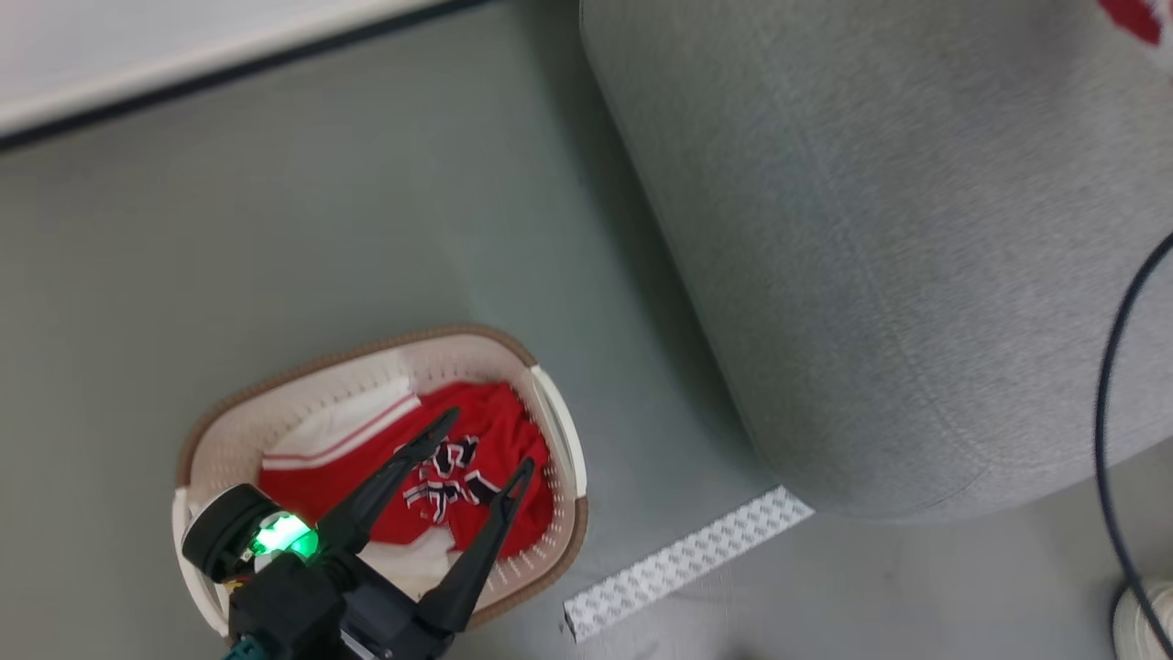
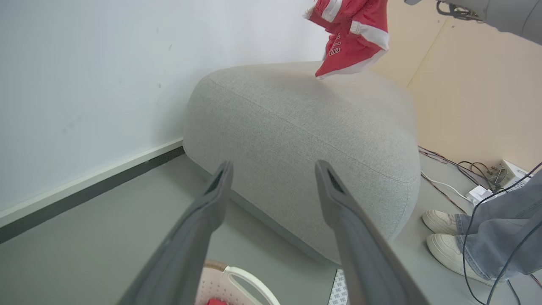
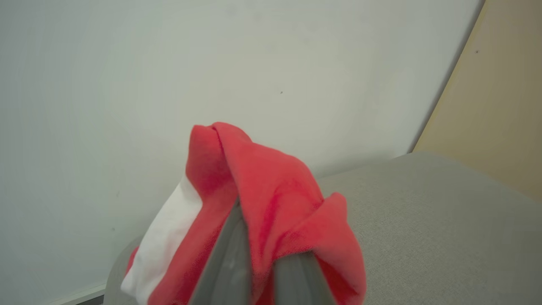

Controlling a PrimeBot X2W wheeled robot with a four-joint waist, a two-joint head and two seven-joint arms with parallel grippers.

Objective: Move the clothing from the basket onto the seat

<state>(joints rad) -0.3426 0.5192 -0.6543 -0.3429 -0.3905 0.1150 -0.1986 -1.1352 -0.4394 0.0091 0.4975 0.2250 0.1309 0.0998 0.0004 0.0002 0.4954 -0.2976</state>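
A red jersey with black-and-white lettering (image 1: 458, 477) lies in the cream basket (image 1: 550, 412) on the floor. Just above it my left gripper (image 1: 486, 445) hangs open and empty, its fingers (image 2: 203, 220) pointing toward the grey seat (image 1: 898, 238). My right gripper (image 3: 258, 254) is shut on a red garment with white trim (image 3: 254, 195), held in the air over the seat (image 3: 423, 220). In the left wrist view that hanging clothing (image 2: 351, 38) has its lower hem close to the seat's top (image 2: 296, 127). A red scrap (image 1: 1136, 18) of it shows at the head view's top right corner.
A strip of white patterned tape (image 1: 687, 559) lies on the grey floor between basket and seat. A person's white shoes (image 2: 444, 237) and jeans stand beside the seat, among cables (image 2: 465, 169). A black cable (image 1: 1109, 412) hangs at the right. A white wall with dark skirting (image 1: 183, 82) runs behind.
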